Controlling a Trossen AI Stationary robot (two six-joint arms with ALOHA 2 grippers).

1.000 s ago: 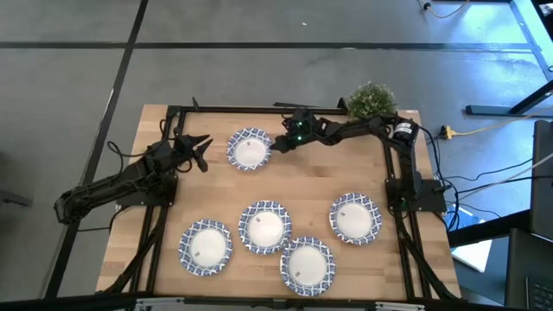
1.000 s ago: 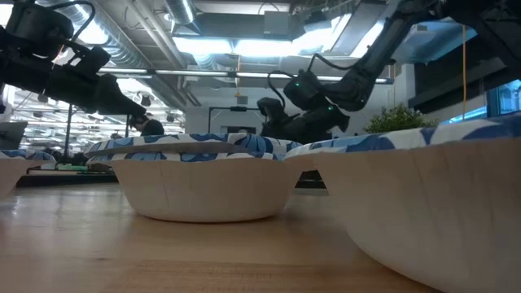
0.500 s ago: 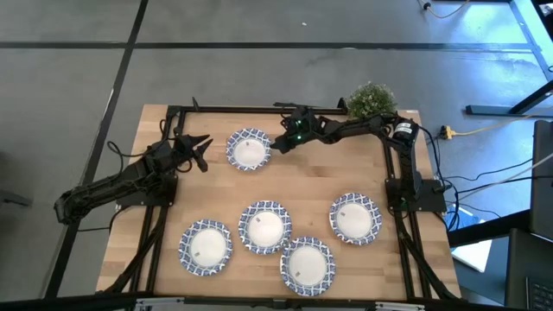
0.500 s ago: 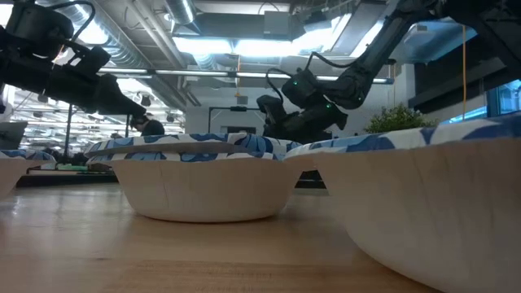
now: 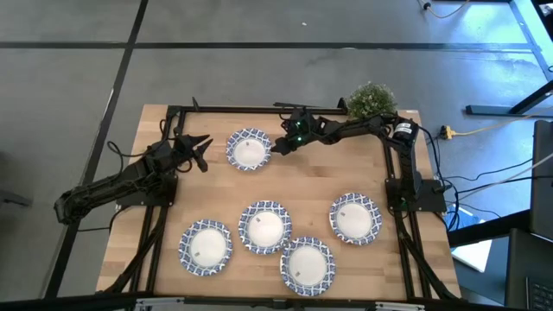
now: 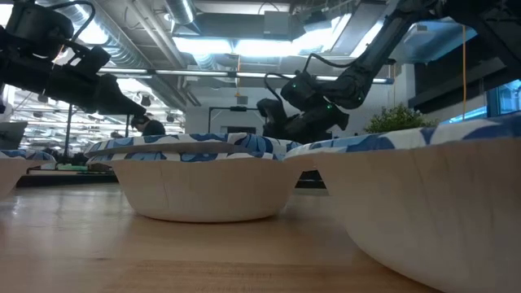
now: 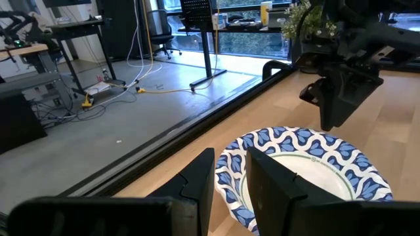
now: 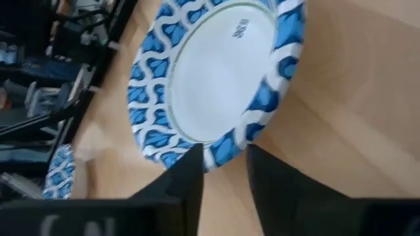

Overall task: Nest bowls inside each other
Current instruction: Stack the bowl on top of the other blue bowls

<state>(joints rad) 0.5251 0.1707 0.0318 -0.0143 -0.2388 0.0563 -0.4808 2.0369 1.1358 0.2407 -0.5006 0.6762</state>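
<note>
Five bowls show in the high view, white inside with blue-patterned rims, all sitting on their bases. One bowl [image 5: 249, 149] stands alone at the far middle of the table, between my two grippers. My right gripper [image 5: 279, 144] is open just to its right. In its wrist view the fingers stand on either side of a stretch of that bowl's rim [image 8: 226, 145]. My left gripper [image 5: 203, 145] waits open to the bowl's left, pointing at it [image 7: 308, 164] from a short way off. Several other bowls [image 5: 265, 226] sit along the near half. My right gripper comes at the far bowl slanting down from the table's right, its fingertips [image 8: 191, 164] at the rim's outer edge. Whether they touch the rim I cannot tell. The bowl sits flat on the table.
A small green potted plant [image 5: 371, 99] stands at the far right corner, behind my right arm. The near bowls [image 5: 307, 265] lie close together, two of them nearly touching. A black frame [image 5: 225, 108] runs along the table's far edge. Bare wood lies between the far bowl and the near group.
</note>
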